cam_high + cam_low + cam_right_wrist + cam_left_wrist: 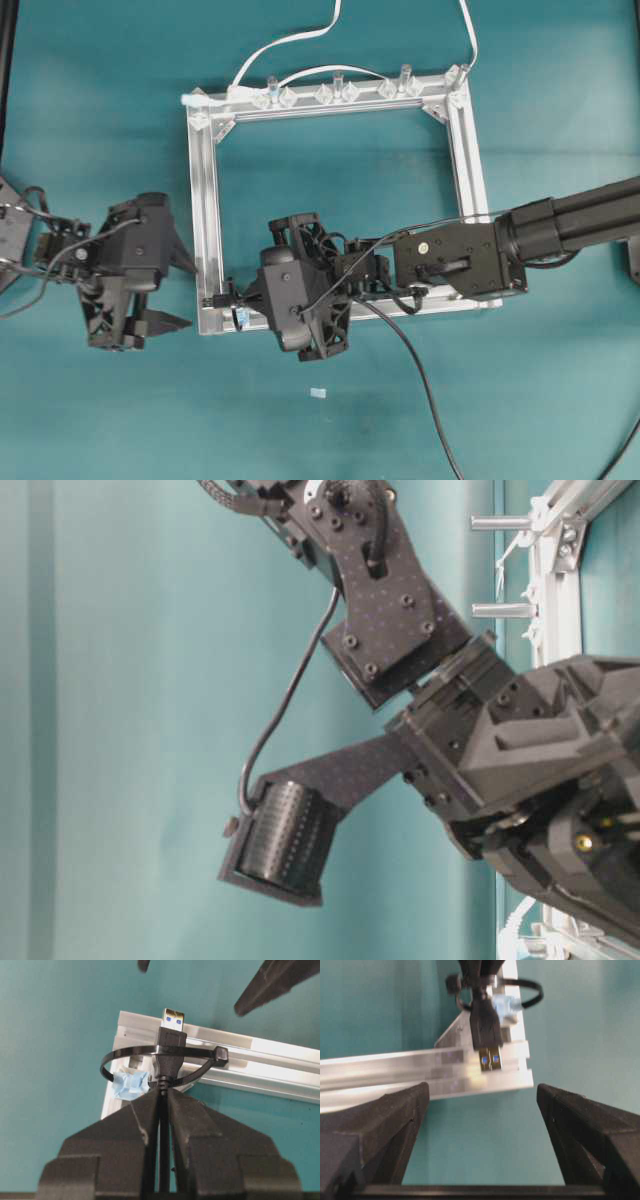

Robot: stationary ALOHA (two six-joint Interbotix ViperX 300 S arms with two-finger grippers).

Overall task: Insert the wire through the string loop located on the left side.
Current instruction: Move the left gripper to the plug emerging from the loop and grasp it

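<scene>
wire plug poking through string loop at frame's near-left corner, metal tip past loop, over aluminium rail. pale-blue tab at loop base, just beside plug. my right gripper pinching wire right behind plug, fingers pressed together. my left gripper spread wide, apart from plug, facing it across frame corner. teal table beneath.

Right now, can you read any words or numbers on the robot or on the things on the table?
None: no word, number or brand can be read in these pictures.
The wire's plug shows blue inside its metal tip, with no lettering.
The pale-blue tab on the string loop is blank.
The right hand and the metal frame bear no readable marks.
</scene>
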